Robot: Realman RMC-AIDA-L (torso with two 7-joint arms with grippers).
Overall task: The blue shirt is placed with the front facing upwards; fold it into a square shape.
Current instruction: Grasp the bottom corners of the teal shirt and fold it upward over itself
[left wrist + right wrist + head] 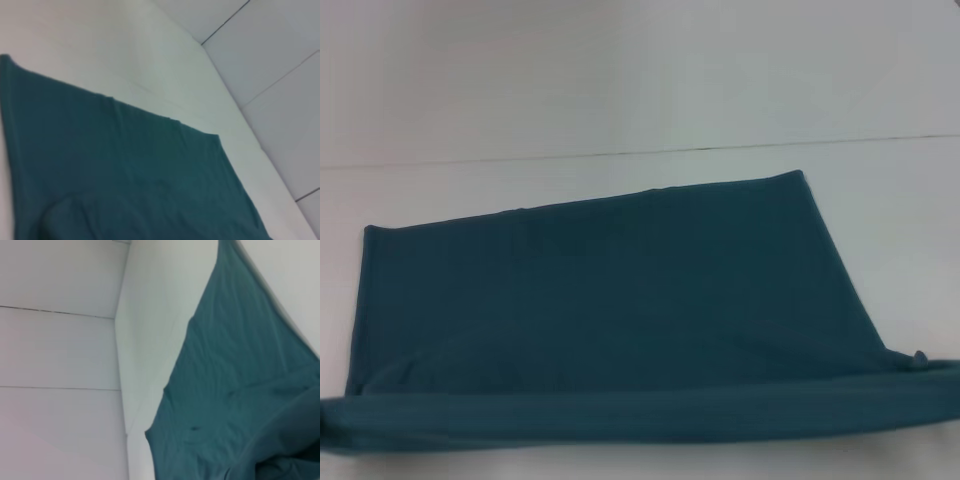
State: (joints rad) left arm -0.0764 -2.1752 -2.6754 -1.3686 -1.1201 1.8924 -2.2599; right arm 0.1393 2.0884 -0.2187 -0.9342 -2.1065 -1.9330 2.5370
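Head view: blue shirt (610, 310) spread over the white table (620, 80), taking up most of the middle and near side. Plain teal cloth facing up, no lettering or neck showing anywhere. Far edge runs slanted, higher toward the right, ending in a fairly sharp corner. Near edge lifted or rolled into a long thick band stretching almost all the way across, with a small bump of bunched fabric at its right end. Soft rounded bulge under the cloth near the left front, just behind that band.

No bins, boxes or trays anywhere, just shirt on table.

Left wrist view: same shirt (125, 180) lying flat with a few light creases, bare table (125, 55) beyond it, then tiled floor (280, 60) past the table's edge.

Right wrist view: shirt (235, 365) again, wrinkled, with a fold bunched up close to the camera, table (150, 325) next to it, floor (55, 350) off the edge.

Neither gripper visible in any view, so can't tell how far open the fingers are, but both most likely have hold of the cloth's lifted near edge.
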